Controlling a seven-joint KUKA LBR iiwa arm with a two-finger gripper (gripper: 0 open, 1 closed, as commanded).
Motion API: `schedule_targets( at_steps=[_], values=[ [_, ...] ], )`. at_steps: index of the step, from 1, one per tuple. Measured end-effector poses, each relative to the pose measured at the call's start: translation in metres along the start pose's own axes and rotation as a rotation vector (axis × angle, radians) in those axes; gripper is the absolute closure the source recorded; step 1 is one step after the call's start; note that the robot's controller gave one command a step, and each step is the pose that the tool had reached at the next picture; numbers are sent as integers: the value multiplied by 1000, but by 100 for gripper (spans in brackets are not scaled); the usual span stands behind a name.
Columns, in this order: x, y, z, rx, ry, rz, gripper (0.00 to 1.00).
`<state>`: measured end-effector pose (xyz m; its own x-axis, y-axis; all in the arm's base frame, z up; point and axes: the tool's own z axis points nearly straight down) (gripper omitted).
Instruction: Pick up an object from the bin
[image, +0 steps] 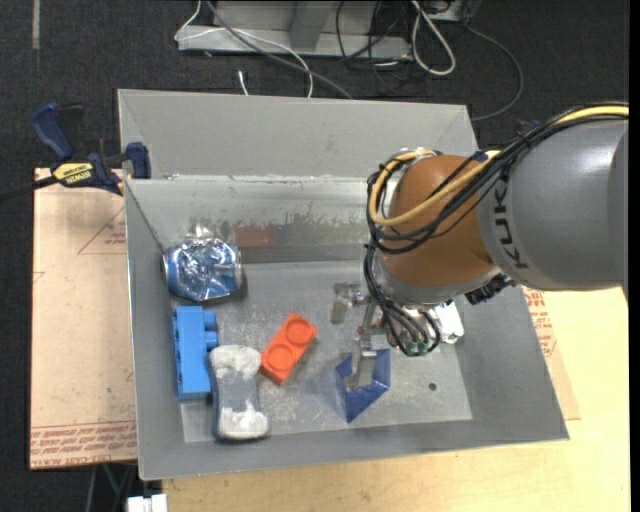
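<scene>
Can't tell claw spread from pinched; parked right over blue wedge, might just shove it sideways if off-centre.

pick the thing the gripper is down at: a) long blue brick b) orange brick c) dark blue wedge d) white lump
C: the gripper sits right over the dark blue wedge near the bin's front wall, while the orange brick lies apart from it, further to the view's left.
</scene>
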<state>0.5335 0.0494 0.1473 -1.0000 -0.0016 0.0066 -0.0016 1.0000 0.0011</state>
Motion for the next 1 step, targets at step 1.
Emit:
schedule_targets(
  at_steps=[1],
  values=[
    [-1, 0, -4, 0, -6, 2, 0]
  ],
)
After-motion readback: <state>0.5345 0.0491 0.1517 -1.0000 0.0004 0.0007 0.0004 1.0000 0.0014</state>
